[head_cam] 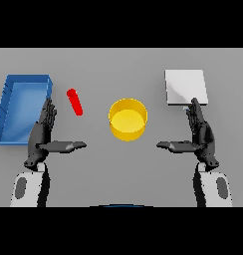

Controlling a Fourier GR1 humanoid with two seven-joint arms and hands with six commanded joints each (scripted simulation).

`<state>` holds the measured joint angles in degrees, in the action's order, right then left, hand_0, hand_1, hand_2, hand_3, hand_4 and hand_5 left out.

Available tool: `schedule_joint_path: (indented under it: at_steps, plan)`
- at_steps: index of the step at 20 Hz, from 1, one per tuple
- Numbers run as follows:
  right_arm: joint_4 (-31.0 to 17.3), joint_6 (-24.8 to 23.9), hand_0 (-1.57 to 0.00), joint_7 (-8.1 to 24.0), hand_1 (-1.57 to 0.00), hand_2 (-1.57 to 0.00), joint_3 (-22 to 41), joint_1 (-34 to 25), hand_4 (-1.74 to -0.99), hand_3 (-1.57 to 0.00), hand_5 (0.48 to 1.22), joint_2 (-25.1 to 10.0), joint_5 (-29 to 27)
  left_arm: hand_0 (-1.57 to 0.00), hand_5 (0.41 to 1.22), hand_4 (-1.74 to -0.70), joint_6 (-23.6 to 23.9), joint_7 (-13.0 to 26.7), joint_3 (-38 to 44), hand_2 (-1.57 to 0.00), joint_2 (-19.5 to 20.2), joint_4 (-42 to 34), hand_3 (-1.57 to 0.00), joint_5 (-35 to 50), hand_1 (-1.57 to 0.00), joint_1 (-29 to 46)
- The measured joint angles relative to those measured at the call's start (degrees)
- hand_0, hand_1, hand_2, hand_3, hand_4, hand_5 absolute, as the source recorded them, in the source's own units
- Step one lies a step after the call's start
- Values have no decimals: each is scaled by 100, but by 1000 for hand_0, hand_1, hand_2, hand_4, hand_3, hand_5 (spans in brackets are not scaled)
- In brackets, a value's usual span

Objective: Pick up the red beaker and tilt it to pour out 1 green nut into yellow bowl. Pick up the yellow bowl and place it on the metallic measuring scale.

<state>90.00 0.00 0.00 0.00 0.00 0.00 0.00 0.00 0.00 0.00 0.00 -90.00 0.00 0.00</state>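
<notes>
Red is the colour of the beaker (pixel 74 101), which lies slanted on the grey tabletop (pixel 143 169), untouched, just beyond and to the right of the left hand (pixel 44 134); so the first step, picking it up, looks not yet begun. That hand hovers with fingers straight and thumb stuck out sideways, holding nothing, and the right hand (pixel 198 134) mirrors it on the other side, equally spread and empty. The next move, I judge, calls for the left hand to reach forward and inward, close round the beaker and carry it over the yellow bowl (pixel 127 119), which stands in the middle between the hands. Whether a green nut sits inside the beaker cannot be made out. A blue tray (pixel 9 99) lies close behind the left hand and could crowd the reach. The metallic scale (pixel 185 87) waits just beyond the right hand.
</notes>
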Motion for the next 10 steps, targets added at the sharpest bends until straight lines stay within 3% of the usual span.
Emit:
schedule_joint_path:
  at_steps: [6,7,8,10]
  plan:
    - [150,-60,1,-57,1,1,165,147,-1167,1,599,129,122,1,599,-1151,-104,15,213,1,222,139,1,166,1,-110]
    - [284,-268,1,-475,1,1,402,326,-1163,1,595,-99,808,1,599,-1156,-234,-165,66,1,419,-75,1,-17,1,110]
    - [464,-422,1,-632,1,1,598,469,-1162,1,594,-185,1260,1,599,-1158,-284,-205,-65,1,493,-278,1,-146,1,261]
    - [666,-551,1,-591,1,1,795,707,-1159,1,590,-248,1699,1,599,-1163,-323,-4,-172,1,603,-603,1,-218,1,413]
